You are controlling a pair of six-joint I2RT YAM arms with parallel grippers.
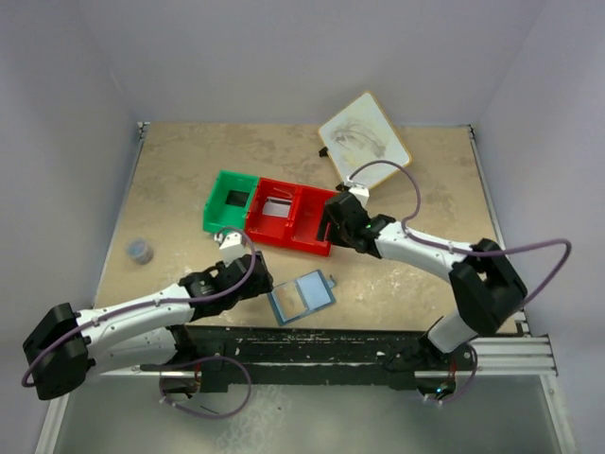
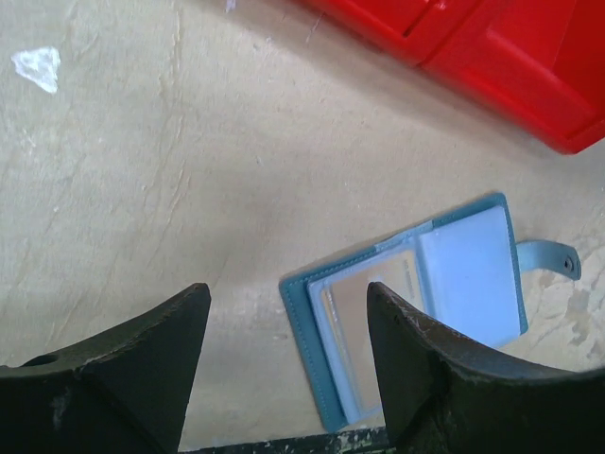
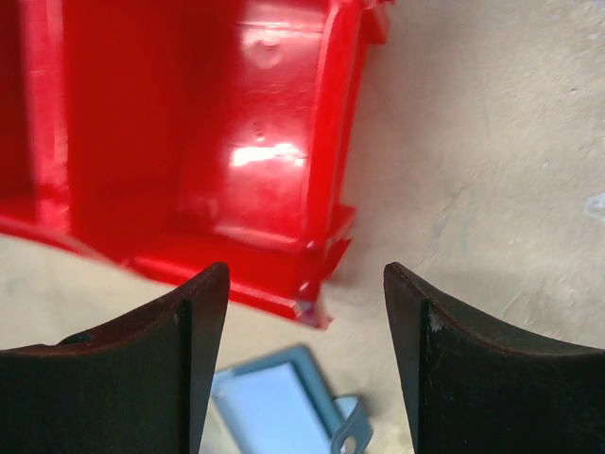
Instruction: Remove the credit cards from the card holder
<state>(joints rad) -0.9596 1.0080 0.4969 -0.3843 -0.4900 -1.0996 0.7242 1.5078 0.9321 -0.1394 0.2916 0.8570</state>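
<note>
Card holder point(image 1: 301, 296) lies open flat on worktop point(image 1: 170, 189), pockets up for access. My left claw point(image 2: 284, 307) hovers at its edge, jaws apart, empty; right claw point(image 3: 304, 284) apart too, above red bin point(image 3: 236, 142). Cards inside? I can't tell.

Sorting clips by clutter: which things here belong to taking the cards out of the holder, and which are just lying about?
Job: card holder, lying open; grey-white card in red bin; dark card in green bin.
Lying about: white board; small grey object at far left.
</note>
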